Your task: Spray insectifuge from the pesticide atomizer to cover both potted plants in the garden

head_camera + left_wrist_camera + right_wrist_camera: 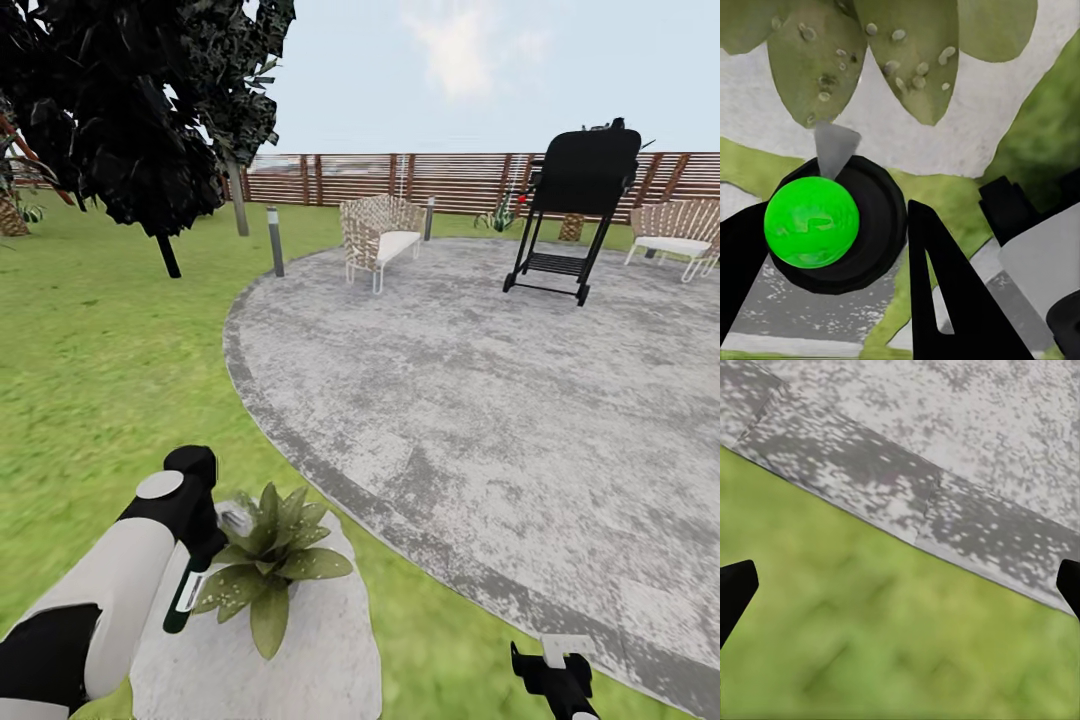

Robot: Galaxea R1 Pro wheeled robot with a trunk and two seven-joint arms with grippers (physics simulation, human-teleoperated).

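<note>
The pesticide atomizer (186, 592), a slim dark bottle with a white label and a whitish spray head, hangs tilted in the left gripper (200, 560) at the near left of the head view. Its lower end reaches down over a pale flat stone slab (300, 660) lying on the green lawn (100, 380). In the left wrist view the bottle's round dark end bears a bright green disc (811, 221), with a pale grey nozzle cone (834, 148) pointing at the leaves. The black fingers (945, 300) flank the bottle and are clamped on it.

Just right of the bottle stands a potted plant (270, 560), a low rosette of pointed green leaves with pale speckles.

The right gripper (900, 585) hangs over grass beside the round grey mottled patio (480, 380), near right; its dark fingertips (735, 589) are spread wide apart, holding nothing.
</note>
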